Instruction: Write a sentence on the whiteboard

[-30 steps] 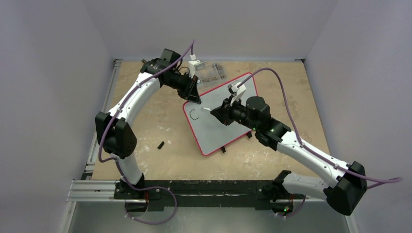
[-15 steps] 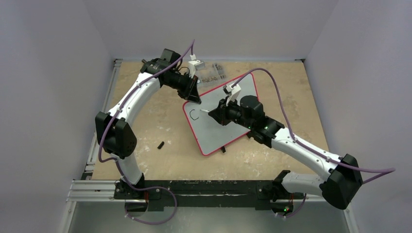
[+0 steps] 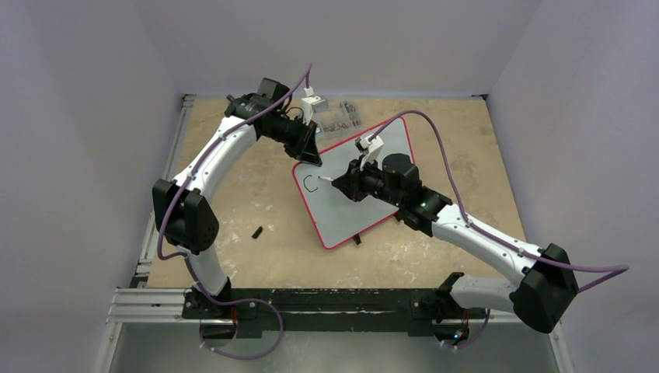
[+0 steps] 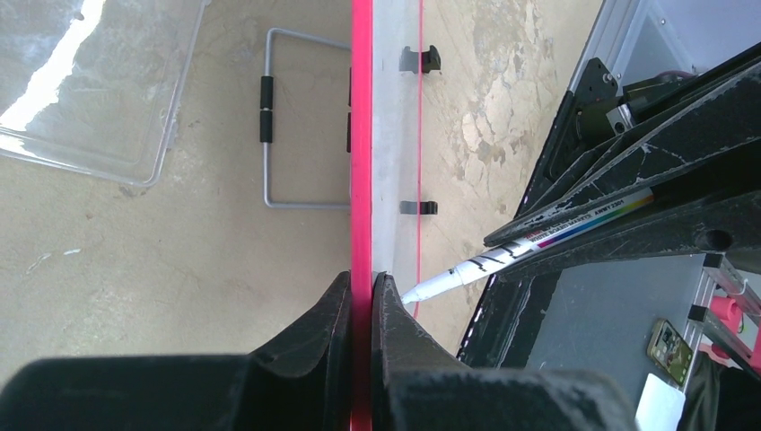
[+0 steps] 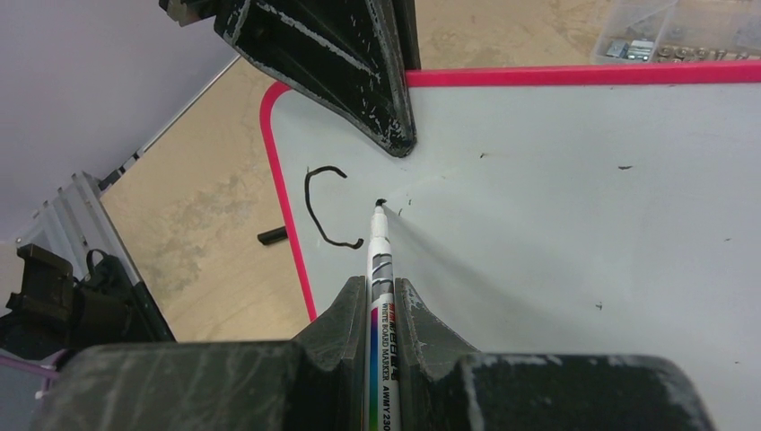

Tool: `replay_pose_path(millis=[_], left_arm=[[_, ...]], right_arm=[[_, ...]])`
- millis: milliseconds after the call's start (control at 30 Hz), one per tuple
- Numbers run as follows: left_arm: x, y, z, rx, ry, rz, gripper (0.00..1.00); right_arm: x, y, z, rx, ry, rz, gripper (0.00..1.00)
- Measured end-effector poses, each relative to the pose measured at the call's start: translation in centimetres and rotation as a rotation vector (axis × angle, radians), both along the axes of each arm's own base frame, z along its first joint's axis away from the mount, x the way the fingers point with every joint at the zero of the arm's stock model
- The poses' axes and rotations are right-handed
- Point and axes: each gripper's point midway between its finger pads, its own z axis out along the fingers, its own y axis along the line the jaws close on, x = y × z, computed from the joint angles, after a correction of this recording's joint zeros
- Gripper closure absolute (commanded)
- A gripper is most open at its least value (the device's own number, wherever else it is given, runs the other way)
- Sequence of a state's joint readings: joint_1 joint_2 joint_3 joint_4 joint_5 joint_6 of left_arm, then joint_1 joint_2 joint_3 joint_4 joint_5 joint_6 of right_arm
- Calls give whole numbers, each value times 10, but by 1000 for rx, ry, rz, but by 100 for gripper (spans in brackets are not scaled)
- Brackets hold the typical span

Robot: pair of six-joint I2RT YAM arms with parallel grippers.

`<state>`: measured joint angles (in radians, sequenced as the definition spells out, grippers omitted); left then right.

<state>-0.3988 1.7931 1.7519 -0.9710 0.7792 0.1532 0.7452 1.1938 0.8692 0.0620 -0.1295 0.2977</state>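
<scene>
Cap (image 3: 257, 231): small, black, loose on the table (image 3: 256, 194), at 8 o'clock from the whiteboard.
Whiteboard (image 3: 350, 214): red-framed, set askew at table centre, two black feet on its near edge.
Right gripper (image 3: 342, 180): over the board, fingers narrow, clamped on a marker (image 5: 379, 260).
Marker: tip touching the white surface.
Mark (image 5: 319, 206): black C-shaped stroke at 9 o'clock from the tip, just beside it.
Left gripper (image 4: 362, 287): fingers pinched onto the board's frame at its 11 o'clock edge.
Box (image 3: 342, 115): clear, small parts inside, at 12 o'clock beyond the board.
</scene>
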Motion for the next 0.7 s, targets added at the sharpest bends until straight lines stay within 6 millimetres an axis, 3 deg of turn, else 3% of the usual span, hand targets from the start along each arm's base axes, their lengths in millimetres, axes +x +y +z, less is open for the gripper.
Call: replay_pose_path(millis=[367,700], left_arm=[[1,0,-1,4,-4,2,100],[1,0,0,4,-7,1,100]], right_arm=[[-14,-3,-23,-1,41,34,100],[-13,-10,-26,-11,51,-8,100]])
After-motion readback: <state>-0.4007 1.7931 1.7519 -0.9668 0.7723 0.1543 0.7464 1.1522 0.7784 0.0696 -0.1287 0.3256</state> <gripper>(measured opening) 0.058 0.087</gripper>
